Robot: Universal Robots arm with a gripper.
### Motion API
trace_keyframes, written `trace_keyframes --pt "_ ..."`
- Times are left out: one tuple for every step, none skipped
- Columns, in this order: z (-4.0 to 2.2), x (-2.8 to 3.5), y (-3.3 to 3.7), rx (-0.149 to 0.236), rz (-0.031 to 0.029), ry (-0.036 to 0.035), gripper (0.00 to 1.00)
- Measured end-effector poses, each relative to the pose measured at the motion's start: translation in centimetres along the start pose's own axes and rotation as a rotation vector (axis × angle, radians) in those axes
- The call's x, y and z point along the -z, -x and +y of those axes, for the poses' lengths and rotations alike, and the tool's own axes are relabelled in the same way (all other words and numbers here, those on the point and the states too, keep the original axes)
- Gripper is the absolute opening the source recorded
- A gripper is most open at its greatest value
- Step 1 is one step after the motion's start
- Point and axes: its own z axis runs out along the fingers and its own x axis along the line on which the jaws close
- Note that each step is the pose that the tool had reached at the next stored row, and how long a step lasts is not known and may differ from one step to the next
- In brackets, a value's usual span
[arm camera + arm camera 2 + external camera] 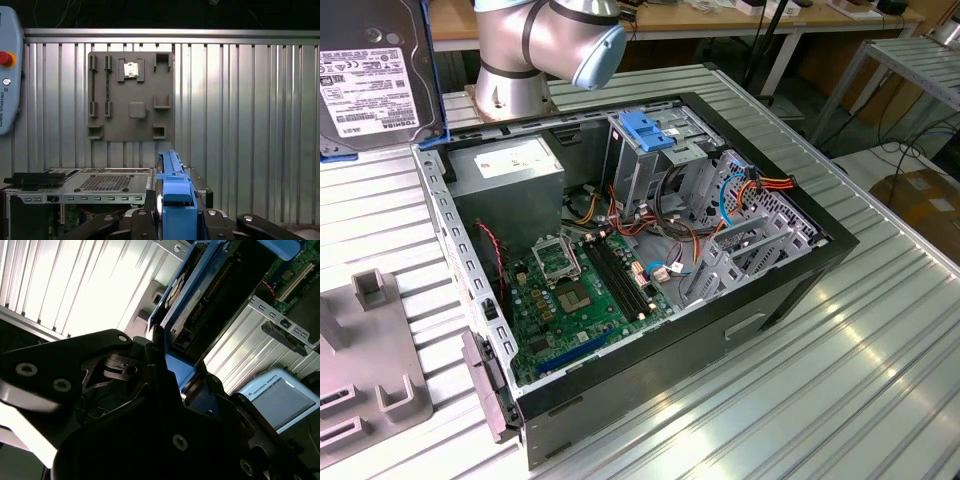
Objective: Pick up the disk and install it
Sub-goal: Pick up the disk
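Gripper [175, 212] is clamped tight on the disk [170, 172], with a black finger on each side of its bright blue carrier rail. The drive is up in the air and edge-on in the first wrist view. In the second wrist view the disk [200, 295] sticks out past the fingers [160, 365], connector end showing. In the exterior view it hangs label-side out [375, 75], off the bench and just past the corner of the computer case [650, 300] at the exterior view's left. The case lies on its side around the middle of the ribbed metal bench [840, 400] with the panel off and the green motherboard [580, 290] exposed. A blue bracket [650, 130] sits on top of the drive cage. Farther out on the bench, apart from the case, a grey fixture plate [130, 95] lies flat.
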Motion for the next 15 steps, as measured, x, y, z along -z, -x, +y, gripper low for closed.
trace_keyframes --pt "-0.23 -0.01 0.00 0.000 -0.0001 -0.0001 0.37" --pt "-0.54 -0.01 0.00 0.000 0.0000 0.0000 0.37" --pt "-0.75 -0.01 0.00 0.000 -0.0001 0.0000 0.37" --pt "-1.07 -0.01 0.00 0.000 0.0000 0.0000 0.37" --pt "-1.29 -0.01 0.00 0.000 0.0000 0.0001 0.37" --pt "-1.60 -0.01 0.00 0.000 0.0000 0.0001 0.37" --pt "-1.81 -0.02 0.00 0.000 0.0000 0.0000 0.37" --pt "-2.06 -0.02 0.00 0.000 0.0000 0.0000 0.37" --pt "-2.28 -0.03 0.00 0.000 0.0000 0.0000 0.37" --pt "-2.65 -0.03 0.00 0.000 0.0000 0.0000 0.37" --pt "-2.96 -0.04 0.01 0.000 -0.0001 0.0000 0.37" --pt "-3.21 -0.04 0.01 0.000 0.0000 0.0000 0.37" --pt "-3.52 -0.04 0.01 0.000 0.0001 0.0001 0.37" --pt "-3.72 -0.04 0.01 0.000 0.0000 0.0001 0.37" --pt "-4.08 -0.05 0.01 0.000 0.0000 0.0001 0.37"
